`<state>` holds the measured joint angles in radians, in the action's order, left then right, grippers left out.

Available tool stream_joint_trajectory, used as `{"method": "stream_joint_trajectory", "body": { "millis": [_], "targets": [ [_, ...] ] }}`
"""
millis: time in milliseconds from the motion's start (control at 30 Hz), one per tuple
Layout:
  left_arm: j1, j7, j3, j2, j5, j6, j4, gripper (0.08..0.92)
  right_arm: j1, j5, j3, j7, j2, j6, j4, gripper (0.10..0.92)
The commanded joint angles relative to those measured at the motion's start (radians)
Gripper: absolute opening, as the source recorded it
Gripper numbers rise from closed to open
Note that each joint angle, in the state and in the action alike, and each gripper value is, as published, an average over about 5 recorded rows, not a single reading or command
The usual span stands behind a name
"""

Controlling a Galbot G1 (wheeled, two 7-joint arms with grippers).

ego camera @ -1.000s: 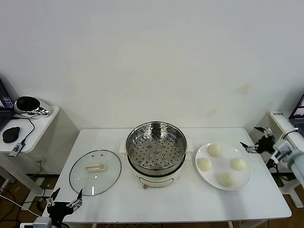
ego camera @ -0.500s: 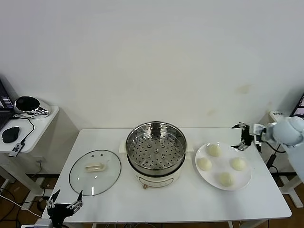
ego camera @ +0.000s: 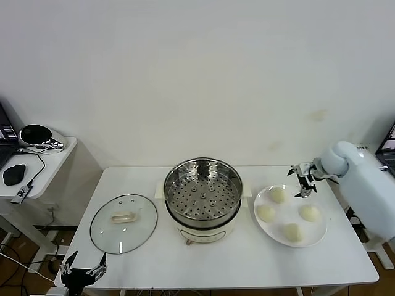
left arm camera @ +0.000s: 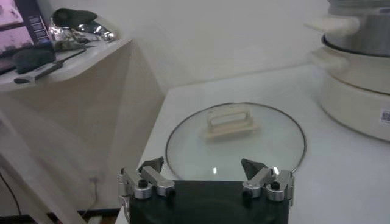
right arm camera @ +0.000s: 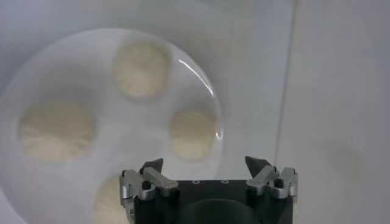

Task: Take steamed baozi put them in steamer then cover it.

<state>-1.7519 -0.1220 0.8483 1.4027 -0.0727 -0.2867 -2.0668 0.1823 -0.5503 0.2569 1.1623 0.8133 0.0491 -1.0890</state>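
Several cream-white baozi (ego camera: 278,195) (right arm camera: 192,133) lie on a flat white plate (ego camera: 287,213) at the table's right. The steel steamer (ego camera: 203,219), with its perforated tray bare, stands at the table's middle on a cream base. Its glass cover (ego camera: 123,223) (left arm camera: 234,143) lies flat on the table to the left, handle up. My right gripper (ego camera: 300,179) (right arm camera: 204,163) hangs open over the plate's far right edge, above the buns and touching none. My left gripper (ego camera: 83,271) (left arm camera: 204,165) is open and holds nothing, low at the table's front left corner, just short of the cover.
A side table (ego camera: 37,163) with a mouse, cable and a shiny object stands to the left. A white wall runs close behind the table. The steamer (left arm camera: 359,67) rises just beyond the cover.
My right gripper has swung in from near the table's right edge to the left, now over the plate's far edge. The left gripper has barely shifted.
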Motion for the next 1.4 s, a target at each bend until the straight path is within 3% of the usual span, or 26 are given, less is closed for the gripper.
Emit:
{"method": "stream_joint_trajectory", "body": {
  "millis": [33,1267,1400],
  "targets": [
    [-0.001,-0.001,-0.003,0.005,0.001,-0.001,0.006,0.823,-0.048,-0.112,0.044,-0.016,0.134,0.040,0.194,0.823],
    [0.021,-0.008,-0.011,0.015,0.001,-0.003,0.028,0.823,-0.023,-0.128,-0.001,-0.112,0.202,0.029,0.320,0.823],
    [0.027,-0.009,-0.010,0.015,0.000,-0.002,0.035,0.823,-0.020,-0.125,-0.001,-0.112,0.198,0.029,0.319,0.785]
  ]
}}
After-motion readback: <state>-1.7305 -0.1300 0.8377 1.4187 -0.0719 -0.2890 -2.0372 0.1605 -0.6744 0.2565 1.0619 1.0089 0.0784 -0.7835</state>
